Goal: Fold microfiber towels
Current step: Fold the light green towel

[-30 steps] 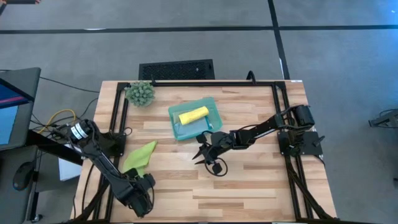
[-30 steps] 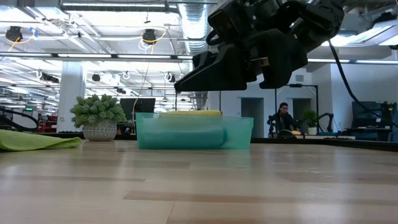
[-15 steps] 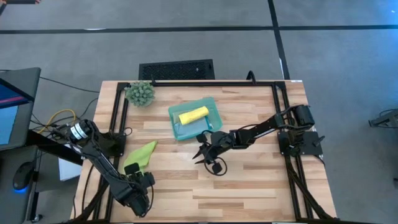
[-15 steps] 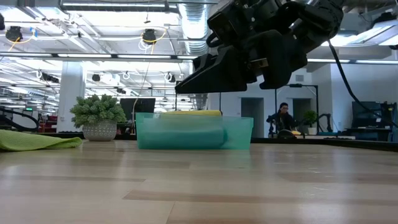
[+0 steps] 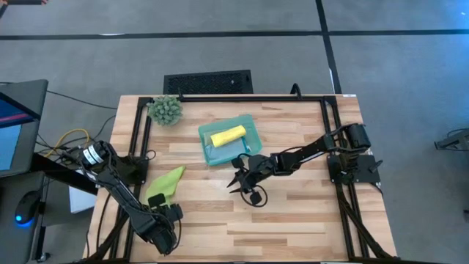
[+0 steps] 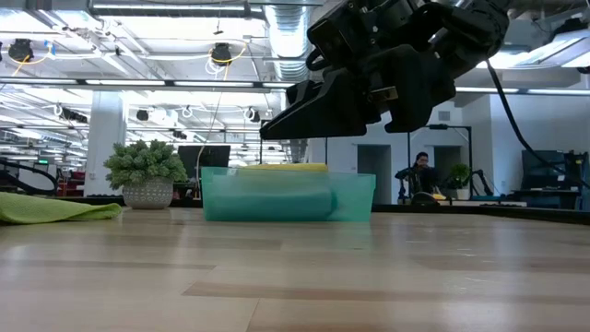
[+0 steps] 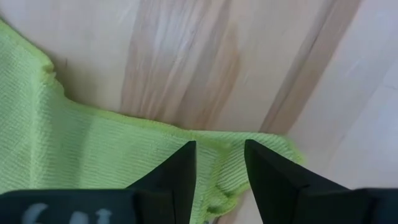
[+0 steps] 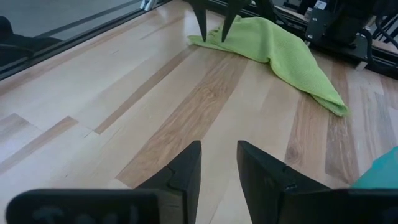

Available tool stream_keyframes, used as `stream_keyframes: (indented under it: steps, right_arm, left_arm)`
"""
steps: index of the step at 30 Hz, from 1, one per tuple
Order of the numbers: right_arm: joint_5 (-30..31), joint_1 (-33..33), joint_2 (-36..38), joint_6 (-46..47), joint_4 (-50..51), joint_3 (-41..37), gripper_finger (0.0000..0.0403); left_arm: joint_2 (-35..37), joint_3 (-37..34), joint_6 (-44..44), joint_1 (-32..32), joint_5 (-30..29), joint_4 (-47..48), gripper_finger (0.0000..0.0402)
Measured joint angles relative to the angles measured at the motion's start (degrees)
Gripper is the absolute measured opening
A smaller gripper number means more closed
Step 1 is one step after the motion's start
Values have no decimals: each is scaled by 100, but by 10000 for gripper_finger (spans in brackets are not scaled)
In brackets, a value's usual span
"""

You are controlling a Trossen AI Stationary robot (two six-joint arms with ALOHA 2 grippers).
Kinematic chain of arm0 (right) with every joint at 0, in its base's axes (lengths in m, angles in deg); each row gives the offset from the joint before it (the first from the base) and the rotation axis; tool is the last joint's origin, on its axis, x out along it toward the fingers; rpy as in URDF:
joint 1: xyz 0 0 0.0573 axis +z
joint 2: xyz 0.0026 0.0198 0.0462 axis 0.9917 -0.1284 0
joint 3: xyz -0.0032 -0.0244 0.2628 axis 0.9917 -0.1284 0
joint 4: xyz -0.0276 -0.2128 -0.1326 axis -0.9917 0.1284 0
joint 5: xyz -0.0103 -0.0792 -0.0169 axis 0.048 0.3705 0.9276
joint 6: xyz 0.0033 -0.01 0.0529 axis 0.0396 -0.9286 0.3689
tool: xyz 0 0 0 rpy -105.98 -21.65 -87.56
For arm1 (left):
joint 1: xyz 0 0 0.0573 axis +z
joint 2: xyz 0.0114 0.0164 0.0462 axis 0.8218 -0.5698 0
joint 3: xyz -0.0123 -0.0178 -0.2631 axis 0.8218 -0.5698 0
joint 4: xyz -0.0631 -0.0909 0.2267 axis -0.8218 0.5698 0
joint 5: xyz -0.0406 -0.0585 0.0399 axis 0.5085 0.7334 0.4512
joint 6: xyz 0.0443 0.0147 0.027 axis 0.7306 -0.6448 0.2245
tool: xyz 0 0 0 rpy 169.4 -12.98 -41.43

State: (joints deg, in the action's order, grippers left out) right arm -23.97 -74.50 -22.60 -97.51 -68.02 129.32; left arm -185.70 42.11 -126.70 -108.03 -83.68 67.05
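A: How will the lime green towel (image 5: pixel 165 184) handle?

B: I'd judge it light, soft and limp. It lies crumpled near the left edge of the worktop (image 5: pixel 293 227), so it will sag from wherever it's pinched. A corner or hem is the sensible place to take it.

A: Is the left gripper (image 7: pixel 219 163) on it?

B: It is down over a corner, fingers partly open on either side of the hem. I can't tell whether they pinch the cloth.

A: And the right gripper (image 8: pixel 217 163)?

B: Above mid-worktop, just beside the teal tray (image 5: pixel 207 135), fingers part open, holding nothing.

A: Anything hard to make out?

B: The tray holds a rolled yellow towel (image 5: pixel 228 135) and something pale blue under it, partly covered. In the low view the tray's wall blurs its contents.
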Motion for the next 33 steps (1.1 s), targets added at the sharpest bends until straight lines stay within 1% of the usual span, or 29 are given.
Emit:
stream_keyframes:
  steps: [3, 6, 12, 16, 19, 22, 26, 33]
  right_arm:
    - [-2, -2, 0, 0, 2, 1, 125]
    - [-2, 0, 0, 0, 21, 1, 125]
    - [-2, 0, 0, -2, 22, 0, 125]
    - [-2, -2, 0, -4, 20, 1, 125]
    - [-2, -1, 0, -4, 5, -1, 125]
    - [-2, -1, 0, -4, -24, 0, 125]
    - [-2, 0, 0, -4, -22, 1, 125]
    - [-2, 0, 1, -2, -20, 1, 125]
  left_arm:
    - [0, -16, 20, 0, -4, 31, 126]
    - [0, -80, 18, 0, -2, 30, 111]
    - [0, -155, 16, 0, 49, 33, 64]
    - [0, -151, 13, 13, 404, 56, 28]
    - [0, -25, 9, 11, 672, 299, 6]
    - [0, 265, -61, 11, 670, 880, 4]
    - [0, 781, -89, 15, 293, 1741, 1]
    - [0, 1594, -197, 15, -891, 2588, 0]
